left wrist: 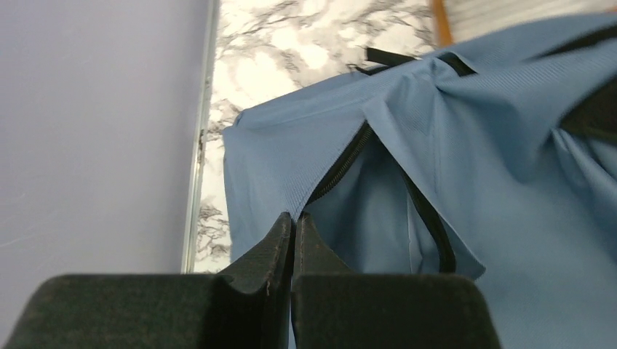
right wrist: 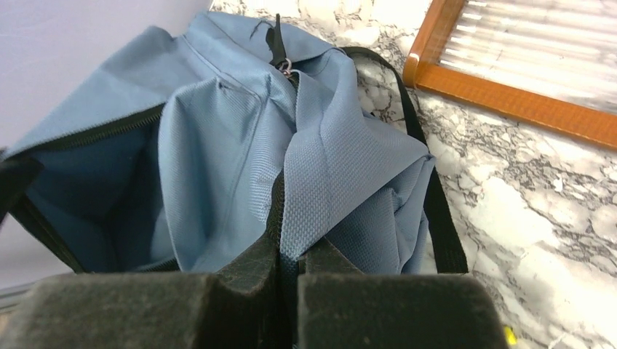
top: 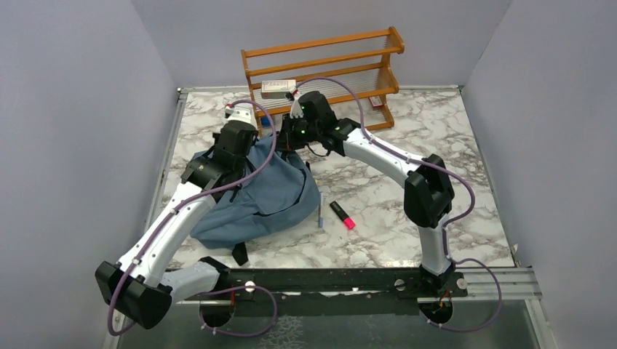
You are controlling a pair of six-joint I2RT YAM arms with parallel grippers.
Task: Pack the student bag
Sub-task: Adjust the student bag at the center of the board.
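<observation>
Left hand [left wrist: 293, 224] and right hand [right wrist: 289, 251] both pinch the zipper edge of the student bag [top: 269, 193]; I'd spread them slowly and evenly so it gapes.

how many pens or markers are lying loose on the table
2. A thin grey pen lies just right of the backpack; a black-and-pink highlighter lies just right of the pen. Others may be hidden under the backpack.
</observation>
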